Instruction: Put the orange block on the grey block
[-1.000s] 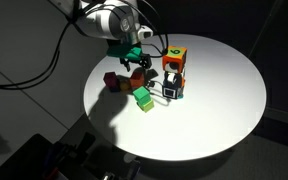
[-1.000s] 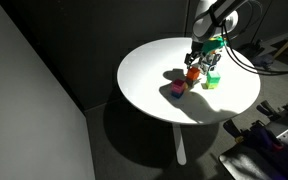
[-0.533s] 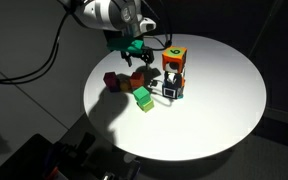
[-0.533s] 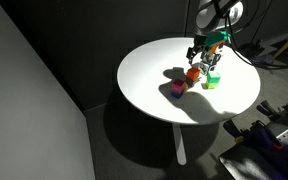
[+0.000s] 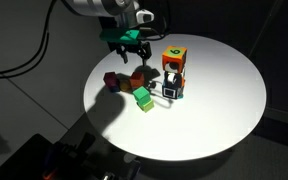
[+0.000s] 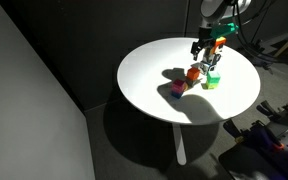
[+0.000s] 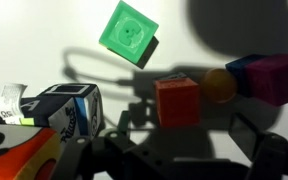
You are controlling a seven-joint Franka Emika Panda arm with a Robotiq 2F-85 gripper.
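The orange block [image 7: 176, 101] rests on the grey block, in the wrist view just beyond my fingertips. It also shows in both exterior views [image 5: 137, 76] [image 6: 193, 73]. A thin grey edge [image 7: 171, 78] shows at its far side; that is the grey block, which is mostly hidden. My gripper [image 7: 179, 155] is open and empty, hanging above the orange block without touching it [image 5: 127, 47] [image 6: 208, 50].
A green block [image 7: 127, 32], a yellow-orange ball [image 7: 220, 85] and a purple block [image 7: 269, 75] lie close around. An orange cube with a green mark [image 5: 173, 57] is stacked over a black-and-white cube [image 5: 172, 88]. The round table [image 5: 224, 110] ends at a dark drop.
My gripper has risen up and away from the blocks, fingers open. The orange block has stayed in place below it.
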